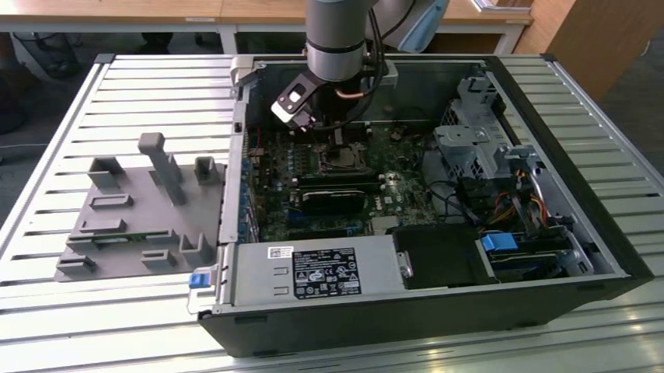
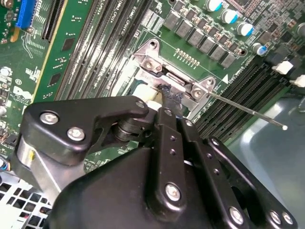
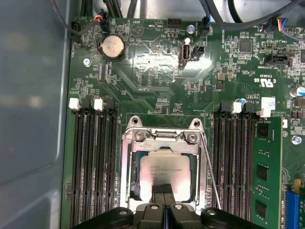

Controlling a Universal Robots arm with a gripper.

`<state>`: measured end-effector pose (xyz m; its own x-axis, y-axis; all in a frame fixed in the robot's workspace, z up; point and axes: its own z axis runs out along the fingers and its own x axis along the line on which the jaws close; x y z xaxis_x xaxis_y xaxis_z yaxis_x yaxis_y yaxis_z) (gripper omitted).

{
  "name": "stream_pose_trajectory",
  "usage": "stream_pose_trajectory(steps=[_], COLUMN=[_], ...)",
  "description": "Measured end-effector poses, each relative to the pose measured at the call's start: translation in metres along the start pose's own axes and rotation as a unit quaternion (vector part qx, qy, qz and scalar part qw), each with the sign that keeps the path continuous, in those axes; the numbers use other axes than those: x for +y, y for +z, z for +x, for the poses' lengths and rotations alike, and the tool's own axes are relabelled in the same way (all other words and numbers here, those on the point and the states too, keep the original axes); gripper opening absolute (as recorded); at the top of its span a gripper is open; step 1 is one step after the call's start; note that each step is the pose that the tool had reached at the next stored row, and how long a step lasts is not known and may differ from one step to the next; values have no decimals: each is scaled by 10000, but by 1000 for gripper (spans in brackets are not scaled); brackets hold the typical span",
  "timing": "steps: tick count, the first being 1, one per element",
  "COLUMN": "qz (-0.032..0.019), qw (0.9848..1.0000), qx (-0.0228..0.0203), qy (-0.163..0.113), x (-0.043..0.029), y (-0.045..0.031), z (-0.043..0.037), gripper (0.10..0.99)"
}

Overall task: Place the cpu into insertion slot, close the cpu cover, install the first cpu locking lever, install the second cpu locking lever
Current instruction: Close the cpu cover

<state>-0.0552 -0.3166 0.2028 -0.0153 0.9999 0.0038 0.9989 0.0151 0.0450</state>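
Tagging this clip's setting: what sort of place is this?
Probably a robotics lab or test workshop: an open desktop computer case lies on a slatted metal workbench beside a grey parts fixture, with wooden desks behind.

A grey moulded tray (image 1: pixel 124 233) sits beside the open computer case (image 1: pixel 415 322) on a slatted table (image 1: pixel 62 101).

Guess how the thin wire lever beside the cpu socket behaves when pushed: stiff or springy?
The lever is a long, thin metal rod, so it probably flexes and springs back somewhat. Its smooth round surface may let the gripper slip off. One end meets the insertion slot rim, so it likely pivots there rather than sliding.
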Motion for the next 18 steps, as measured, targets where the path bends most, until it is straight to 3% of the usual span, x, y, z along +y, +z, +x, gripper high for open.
stream_pose_trajectory(steps=[5,10,18], qz=[-31,-146,-149], qw=[10000,9999,9999], qx=[-2,-1,-1], qy=[-4,-14,-17], x=[-1,0,44], y=[9,26,42], z=[2,4,4], gripper=[106,106,106])
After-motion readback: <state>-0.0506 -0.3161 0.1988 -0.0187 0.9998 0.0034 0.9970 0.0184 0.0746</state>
